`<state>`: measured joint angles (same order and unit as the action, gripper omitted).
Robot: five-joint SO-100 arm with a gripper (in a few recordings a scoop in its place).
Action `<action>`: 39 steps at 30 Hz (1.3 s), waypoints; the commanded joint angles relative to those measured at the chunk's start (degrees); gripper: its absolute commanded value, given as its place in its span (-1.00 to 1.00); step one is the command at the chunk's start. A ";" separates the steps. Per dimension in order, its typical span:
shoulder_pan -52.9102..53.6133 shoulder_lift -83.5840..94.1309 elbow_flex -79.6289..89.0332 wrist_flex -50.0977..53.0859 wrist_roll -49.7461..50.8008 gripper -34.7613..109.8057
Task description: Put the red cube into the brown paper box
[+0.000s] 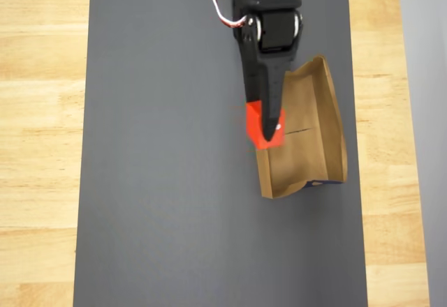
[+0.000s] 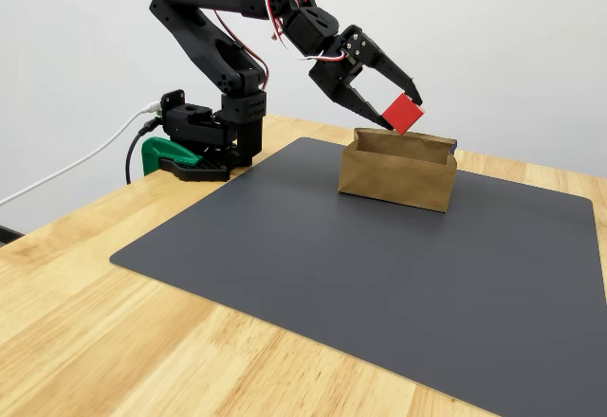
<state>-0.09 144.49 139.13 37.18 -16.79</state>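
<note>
The red cube (image 1: 259, 127) (image 2: 402, 113) hangs in the air, clamped between the black fingers of my gripper (image 1: 269, 122) (image 2: 403, 109). In the fixed view it sits just above the rim of the brown paper box (image 2: 396, 172). From overhead the cube lies over the left wall of the box (image 1: 307, 139), whose tan floor shows a crease and whose lower right corner has a blue edge. The box is open-topped and nothing lies on its visible floor.
A dark grey mat (image 1: 167, 181) (image 2: 379, 275) covers the wooden table (image 1: 38, 111) (image 2: 142, 341), and the box rests on its right part in the overhead view. The arm's base (image 2: 204, 137) with a green clamp stands at the table's back left in the fixed view.
</note>
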 commanded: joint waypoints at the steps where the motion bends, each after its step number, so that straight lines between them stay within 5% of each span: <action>1: -3.96 2.02 1.05 1.58 -2.11 -0.52; 14: -8.79 -2.55 3.25 6.24 -10.72 -0.50; 25: -7.47 -2.81 3.08 6.68 -11.43 -0.07; 29: -6.94 -1.58 2.90 6.33 -10.99 -0.08; 35: -2.55 9.40 3.16 6.94 -5.27 -0.52; 39: 1.67 15.21 2.81 8.88 0.18 -0.52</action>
<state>0.00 154.60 142.82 44.38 -18.98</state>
